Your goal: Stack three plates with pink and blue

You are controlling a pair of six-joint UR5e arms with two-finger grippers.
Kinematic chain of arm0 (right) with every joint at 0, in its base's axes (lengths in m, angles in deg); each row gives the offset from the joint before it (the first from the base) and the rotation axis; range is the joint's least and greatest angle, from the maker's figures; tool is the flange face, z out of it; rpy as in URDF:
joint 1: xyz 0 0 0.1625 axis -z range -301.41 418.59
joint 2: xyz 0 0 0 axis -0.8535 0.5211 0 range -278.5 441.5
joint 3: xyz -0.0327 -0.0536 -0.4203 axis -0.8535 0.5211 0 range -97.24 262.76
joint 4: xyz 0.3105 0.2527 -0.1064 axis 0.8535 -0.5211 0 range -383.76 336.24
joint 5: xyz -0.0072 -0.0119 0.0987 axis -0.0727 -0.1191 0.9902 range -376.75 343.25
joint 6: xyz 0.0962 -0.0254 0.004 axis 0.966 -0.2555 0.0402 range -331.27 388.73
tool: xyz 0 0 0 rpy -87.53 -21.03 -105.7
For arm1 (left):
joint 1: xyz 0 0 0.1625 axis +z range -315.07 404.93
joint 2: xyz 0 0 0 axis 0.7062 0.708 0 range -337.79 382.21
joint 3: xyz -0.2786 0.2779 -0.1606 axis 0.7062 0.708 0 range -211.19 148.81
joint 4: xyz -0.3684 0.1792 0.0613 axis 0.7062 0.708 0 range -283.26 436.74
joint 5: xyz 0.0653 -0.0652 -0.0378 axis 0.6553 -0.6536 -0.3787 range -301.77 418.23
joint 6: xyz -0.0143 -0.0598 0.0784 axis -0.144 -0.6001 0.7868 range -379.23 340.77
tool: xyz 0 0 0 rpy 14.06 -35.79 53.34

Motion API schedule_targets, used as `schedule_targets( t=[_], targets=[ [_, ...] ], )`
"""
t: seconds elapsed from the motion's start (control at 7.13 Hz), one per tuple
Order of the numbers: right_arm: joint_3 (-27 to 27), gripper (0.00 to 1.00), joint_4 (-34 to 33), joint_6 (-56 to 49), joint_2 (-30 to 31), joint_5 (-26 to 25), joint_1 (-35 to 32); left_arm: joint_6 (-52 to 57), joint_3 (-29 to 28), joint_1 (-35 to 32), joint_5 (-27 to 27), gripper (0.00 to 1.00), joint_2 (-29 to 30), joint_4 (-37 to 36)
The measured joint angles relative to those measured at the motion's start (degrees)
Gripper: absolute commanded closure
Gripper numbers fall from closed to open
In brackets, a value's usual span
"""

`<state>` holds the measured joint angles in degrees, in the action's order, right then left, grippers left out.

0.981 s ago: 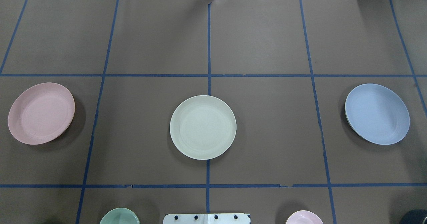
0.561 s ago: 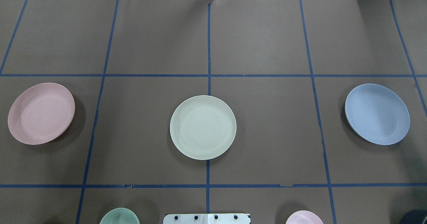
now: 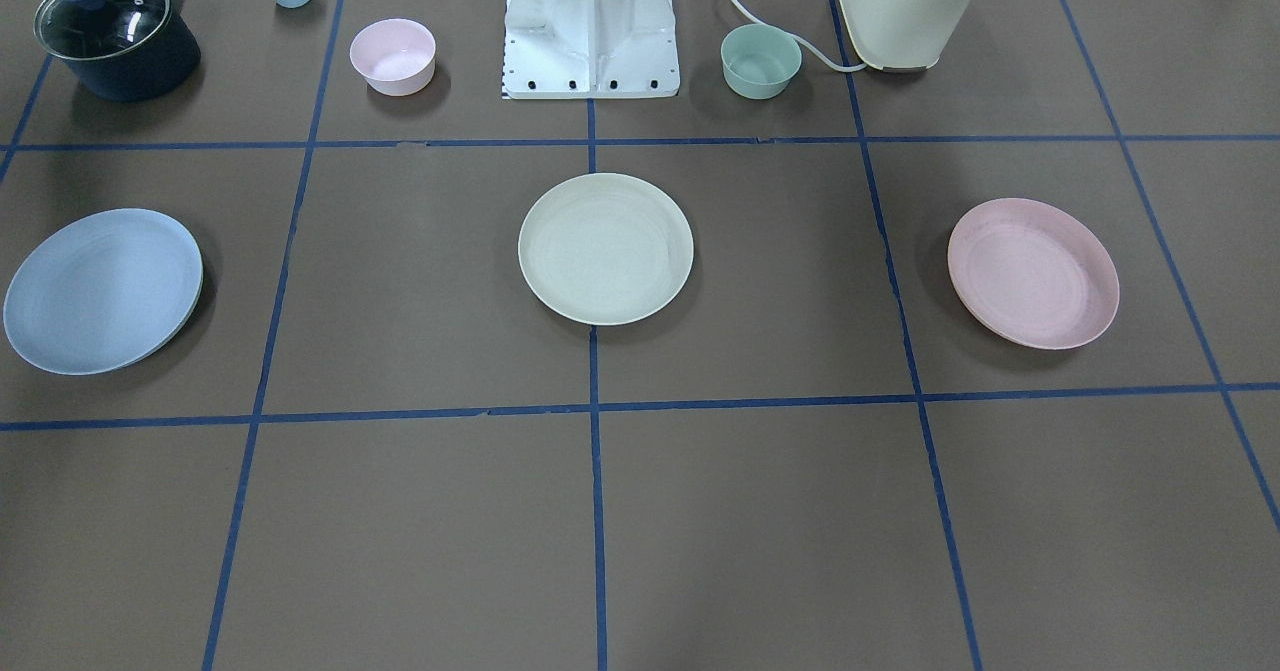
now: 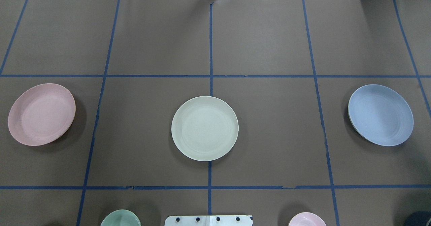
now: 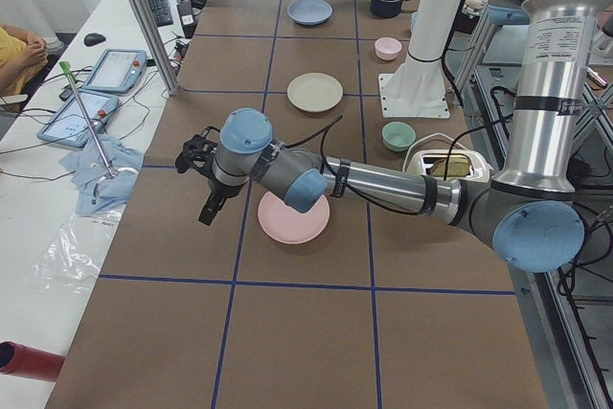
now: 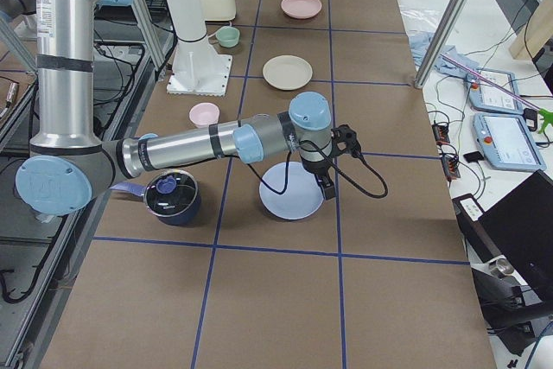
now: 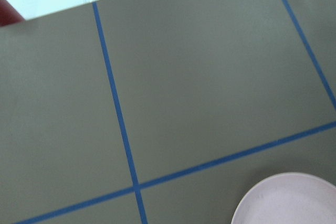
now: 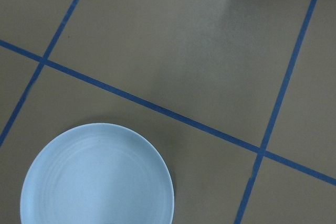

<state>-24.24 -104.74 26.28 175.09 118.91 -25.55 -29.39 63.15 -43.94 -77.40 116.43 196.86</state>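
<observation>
The pink plate [image 4: 41, 114] lies flat at left, the left gripper [image 5: 207, 210] hanging beside its rim, not touching. The cream plate [image 4: 204, 128] sits centre. The blue plate [image 4: 380, 115] lies right, the right gripper [image 6: 327, 187] above its edge. Finger spread: wide for both.

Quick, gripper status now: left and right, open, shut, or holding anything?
Left gripper: open, holding nothing, by the pink plate.
Right gripper: open, holding nothing, by the blue plate.
</observation>
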Motion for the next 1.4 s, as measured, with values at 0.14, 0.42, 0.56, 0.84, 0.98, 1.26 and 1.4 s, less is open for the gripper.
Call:
schedule_targets(
  t=[0.14, 0.42, 0.56, 0.84, 0.98, 1.26, 1.4],
  targets=[
    [0.29, 0.0, 2.39, 2.46, -0.05, 0.46, 1.52, -2.8, -2.01, 1.91, 0.07, 0.0, -1.11, 7.39],
    [0.56, 0.0, 6.29, 9.98, -0.11, -1.16, 6.39, -12.85, -3.65, 11.59, 2.84, 0.0, -4.33, 17.74],
    [0.64, 0.0, 7.54, 12.41, -0.15, -2.23, 7.91, -20.93, -4.47, 18.26, 9.21, 0.0, -5.65, 22.36],
    [0.68, 0.0, 8.22, 13.87, -0.16, -3.01, 8.79, -31.88, -9.8, 28.51, 19.03, 0.0, -7.6, 33.06],
    [0.67, 0.0, 8.28, 13.99, -0.16, -3.08, 8.86, -33.34, -11.98, 30.15, 20.35, 0.0, -9.39, 37.28],
    [0.68, 0.0, 8.3, 14.04, -0.16, -3.12, 8.9, -33.92, -13.5, 31.39, 21.08, 0.35, -12.39, 40.94],
    [0.68, 0.0, 8.3, 14.05, -0.16, -3.12, 8.9, -33.95, -13.67, 32.1, 21.13, 0.79, -13.0, 41.43]
  ],
)
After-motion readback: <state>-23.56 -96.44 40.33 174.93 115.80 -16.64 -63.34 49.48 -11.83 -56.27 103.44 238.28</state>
